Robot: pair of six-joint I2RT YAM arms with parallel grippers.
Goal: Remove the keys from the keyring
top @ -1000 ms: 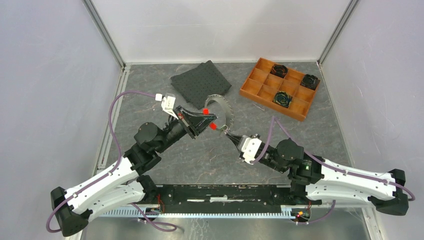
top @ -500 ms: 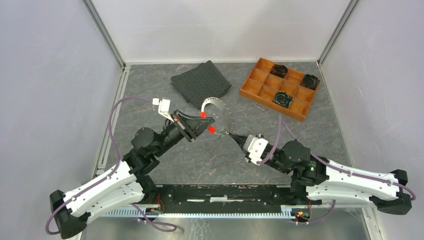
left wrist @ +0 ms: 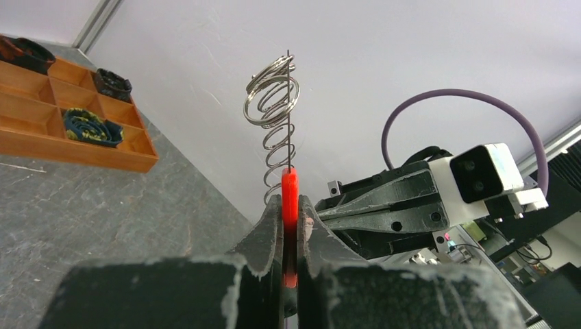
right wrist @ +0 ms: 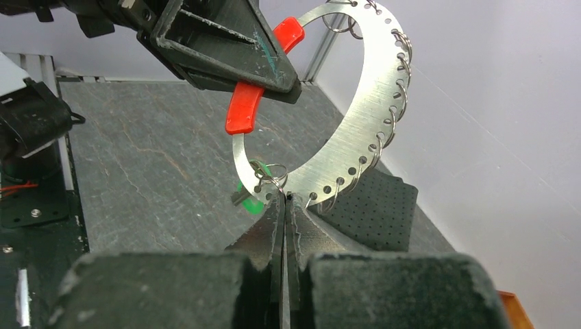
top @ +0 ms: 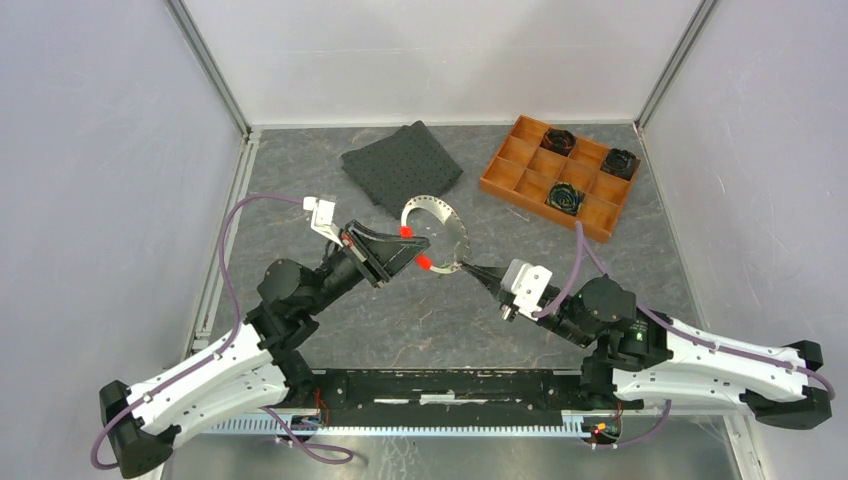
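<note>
Two holds to confirm. With left gripper (top: 412, 246): clenched on red piece (left wrist: 290, 195) of metal band (top: 450, 225). With right gripper (top: 472, 268): pinched shut on keyring (right wrist: 269, 171) at the band's lower rim, with green key (right wrist: 251, 203) dangling just beside the tips. All held in the air above table (top: 420, 320).

Compared with one second ago: drawn back rightward on the right side, eased up and left on the left side. Judged as tensioning the keyring for prying; no key freed yet.

For clearance: open room below and toward the near edge. Keep off mat (top: 400, 165) and tray (top: 510, 190) behind. Avoid snagging neighbouring rings (right wrist: 384, 130).
</note>
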